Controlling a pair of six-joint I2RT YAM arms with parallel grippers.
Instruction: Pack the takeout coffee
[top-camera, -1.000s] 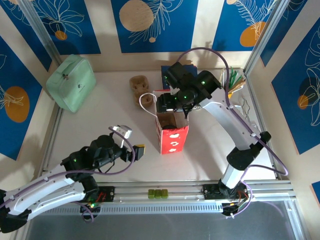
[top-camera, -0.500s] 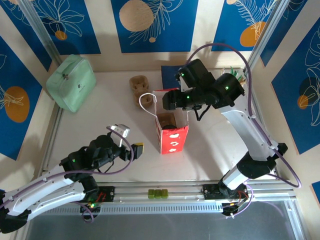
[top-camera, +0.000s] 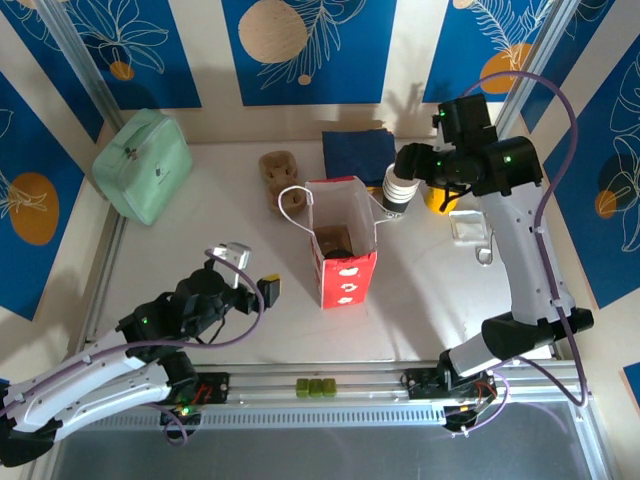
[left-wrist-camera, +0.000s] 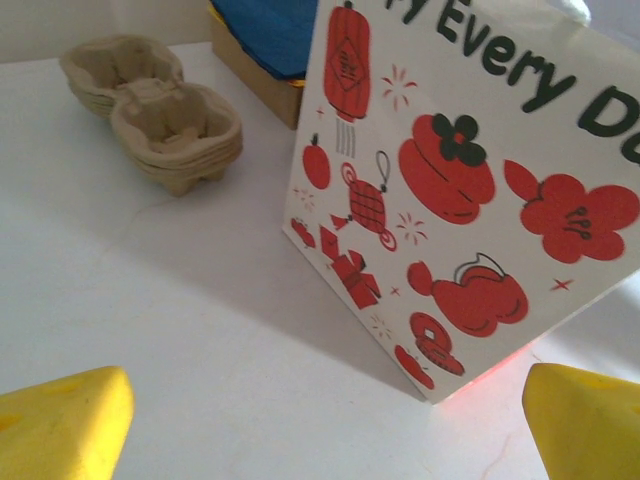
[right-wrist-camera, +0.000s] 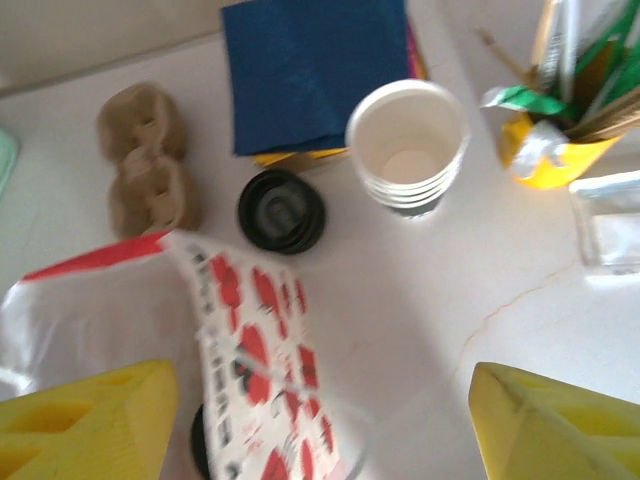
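Note:
The red-and-white paper bag (top-camera: 345, 262) stands open in the middle of the table, and its printed side is close in the left wrist view (left-wrist-camera: 470, 180). Deep inside the bag lies a round black lid (top-camera: 338, 241); its dark edge (right-wrist-camera: 200, 440) also shows in the right wrist view, and any green cup wall under it is hidden. My right gripper (right-wrist-camera: 325, 425) hangs open and empty above the bag's right rim, near the white cups. My left gripper (top-camera: 255, 273) is open and empty, raised above the table left of the bag (left-wrist-camera: 320, 435).
A stack of white cups (right-wrist-camera: 408, 150), loose black lids (right-wrist-camera: 281, 210), blue napkins (right-wrist-camera: 315, 70) and a yellow utensil holder (right-wrist-camera: 550, 150) sit behind and right of the bag. Cardboard cup carriers (top-camera: 279, 172) and a green pouch (top-camera: 143, 165) lie back left. A clear item (top-camera: 470, 228) lies at right.
My right arm rose from over the bag's mouth and swung back to the right, toward the white cups. The left arm edged slightly left.

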